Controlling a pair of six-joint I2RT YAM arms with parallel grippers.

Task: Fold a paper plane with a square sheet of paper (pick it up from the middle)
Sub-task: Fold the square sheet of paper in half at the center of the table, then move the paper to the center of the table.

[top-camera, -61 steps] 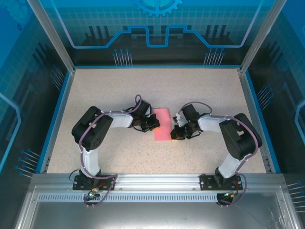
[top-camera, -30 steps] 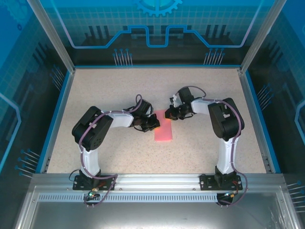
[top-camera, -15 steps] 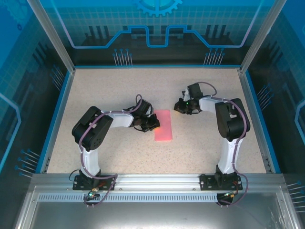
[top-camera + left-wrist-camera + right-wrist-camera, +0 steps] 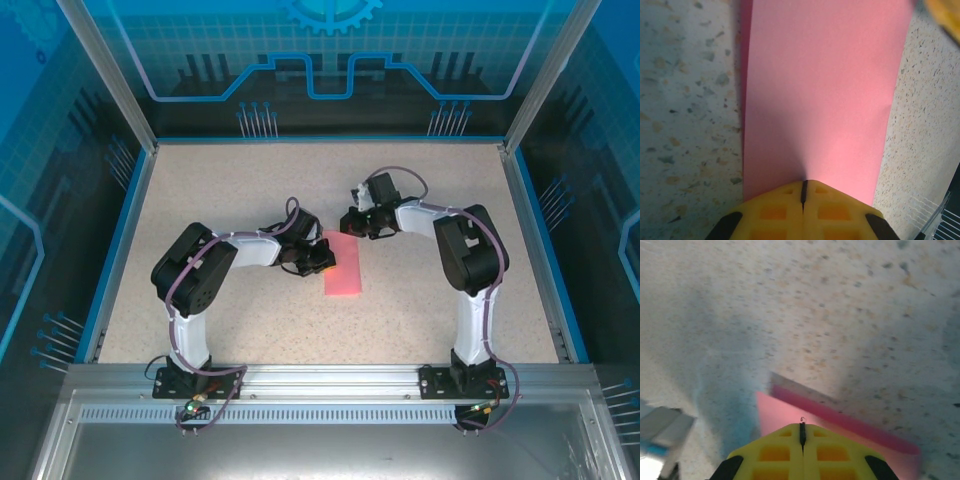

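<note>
My left gripper [image 4: 324,258] pinched shut, nothing between fingers. Tips rest on left long edge of pink paper [image 4: 342,268], seemingly pinning it. My right gripper [image 4: 352,223] also shut, empty, at paper's far short end. Paper lies mid-table as narrow rectangle, long axis running away from bases. Thin, smooth, matte; far edge shows darker band in blurred right wrist view — looks doubled over. Speckled tabletop [image 4: 230,190] under it. Right arm nearer far end — my guess, next crease starts there.
</note>
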